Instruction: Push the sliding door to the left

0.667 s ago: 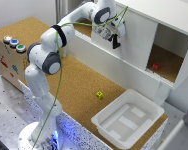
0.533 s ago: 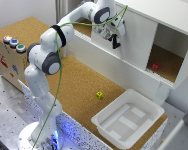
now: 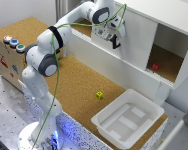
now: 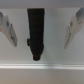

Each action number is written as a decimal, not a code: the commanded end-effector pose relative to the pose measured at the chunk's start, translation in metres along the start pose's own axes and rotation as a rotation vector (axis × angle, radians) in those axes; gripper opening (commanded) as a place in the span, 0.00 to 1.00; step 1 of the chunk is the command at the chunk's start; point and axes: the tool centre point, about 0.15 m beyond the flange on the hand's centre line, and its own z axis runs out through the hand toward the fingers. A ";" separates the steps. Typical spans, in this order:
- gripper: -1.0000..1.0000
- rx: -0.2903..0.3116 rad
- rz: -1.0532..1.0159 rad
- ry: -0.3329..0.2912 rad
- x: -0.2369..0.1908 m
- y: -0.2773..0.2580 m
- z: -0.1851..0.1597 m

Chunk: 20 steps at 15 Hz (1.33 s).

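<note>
The arm reaches from its base near the front corner of the bench up to the white cabinet [image 3: 166, 22] along the far edge. The claw [image 3: 115, 42] is held against the face of the sliding door [image 3: 136, 42], near that panel's edge on the exterior view's left.

The sliding door covers the middle part of the cabinet front. The compartment toward the exterior view's right stands open, and a small red object [image 3: 155, 66] lies on its floor.

In the wrist view the two fingers [image 4: 10, 31] are spread well apart; the claw is open. The sliding door's black handle sits between them, in front of a plain white surface. Whether the fingertips actually touch the door cannot be told.

A small yellow cube [image 3: 99, 94] lies on the cork surface of the bench, just beside the white plastic tray [image 3: 114, 119] at the near edge. A box with coloured buttons [image 3: 13, 43] stands at the corner on the exterior view's left.
</note>
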 end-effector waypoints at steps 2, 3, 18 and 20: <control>1.00 0.048 -0.063 0.087 0.020 -0.015 0.018; 1.00 0.062 -0.062 0.086 0.022 -0.016 0.018; 1.00 0.043 -0.060 0.022 0.036 -0.013 0.023; 0.00 0.044 -0.024 0.008 0.035 -0.009 0.023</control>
